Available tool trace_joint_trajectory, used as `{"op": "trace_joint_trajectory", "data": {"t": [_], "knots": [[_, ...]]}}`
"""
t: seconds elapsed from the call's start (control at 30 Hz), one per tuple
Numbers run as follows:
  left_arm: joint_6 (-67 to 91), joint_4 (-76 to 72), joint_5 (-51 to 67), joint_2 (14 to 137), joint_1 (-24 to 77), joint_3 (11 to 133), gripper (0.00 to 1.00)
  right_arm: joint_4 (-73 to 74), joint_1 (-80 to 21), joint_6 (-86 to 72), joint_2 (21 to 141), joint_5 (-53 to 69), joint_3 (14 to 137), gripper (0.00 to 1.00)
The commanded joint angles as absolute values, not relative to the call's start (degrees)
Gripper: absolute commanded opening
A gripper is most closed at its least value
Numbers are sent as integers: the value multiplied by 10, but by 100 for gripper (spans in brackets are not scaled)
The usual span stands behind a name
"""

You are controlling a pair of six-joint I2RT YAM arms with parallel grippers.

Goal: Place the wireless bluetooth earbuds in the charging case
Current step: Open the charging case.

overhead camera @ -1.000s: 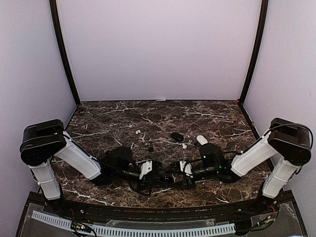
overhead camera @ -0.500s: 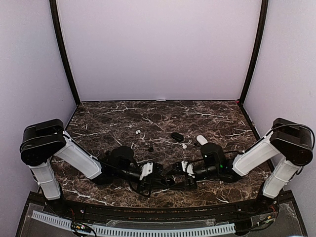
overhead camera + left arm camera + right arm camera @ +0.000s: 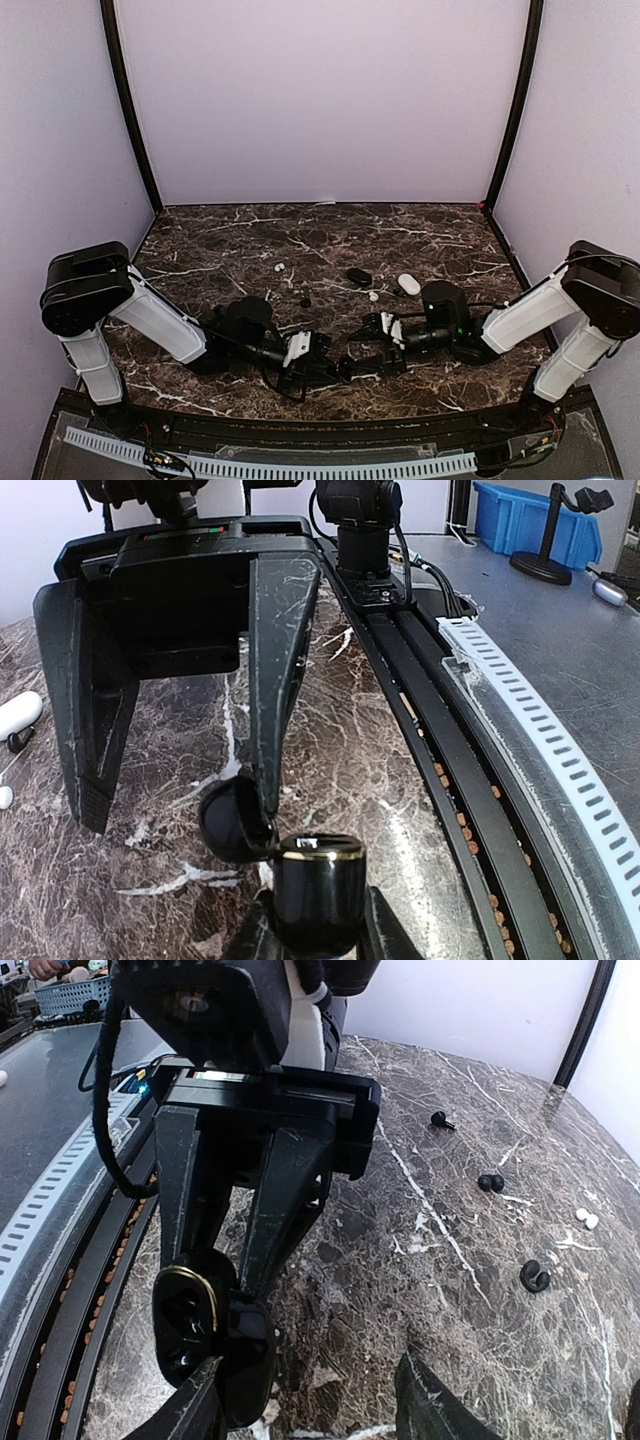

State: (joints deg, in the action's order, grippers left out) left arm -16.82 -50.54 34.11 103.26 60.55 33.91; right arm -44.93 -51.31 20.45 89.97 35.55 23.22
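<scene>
The dark marble table point(image 3: 230, 240) is the biggest thing here. The left arm point(image 3: 150, 320) and the right arm point(image 3: 530, 310) both lie low over it and reach in toward the open black case point(image 3: 312, 885), which sits up off the table near the front edge.

The left gripper point(image 3: 225, 1285) is squeezed tight on that case and holds it. The case's round lid point(image 3: 232, 822) hangs open to one side. The right gripper point(image 3: 180, 808) faces the case from the other side. Its two fingers are spread apart with nothing between them, and one finger tip is right by the lid.

A white case point(image 3: 409, 284) lies farther back than the open black case and to its right. A second black case point(image 3: 358, 275) lies farther back too.

The earbuds are all loose on the table, behind the open black case. One white bud point(image 3: 279, 267) is back and to its left, and another white bud point(image 3: 373, 295) is back and just to its right. A tiny black bud point(image 3: 305, 300) lies between those two.
</scene>
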Motion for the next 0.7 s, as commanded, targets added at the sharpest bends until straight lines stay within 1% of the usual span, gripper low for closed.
{"op": "trace_joint_trajectory", "data": {"t": [0.0,0.33,0.67], "knots": [[-153,-518,355,1023,606,334,19,-473,-511,200,894,350,232,57],[-96,-568,369,1020,584,321,19,-461,-511,207,887,374,231,58],[-85,-577,372,1019,579,318,19,-470,-511,195,890,371,233,59]]}}
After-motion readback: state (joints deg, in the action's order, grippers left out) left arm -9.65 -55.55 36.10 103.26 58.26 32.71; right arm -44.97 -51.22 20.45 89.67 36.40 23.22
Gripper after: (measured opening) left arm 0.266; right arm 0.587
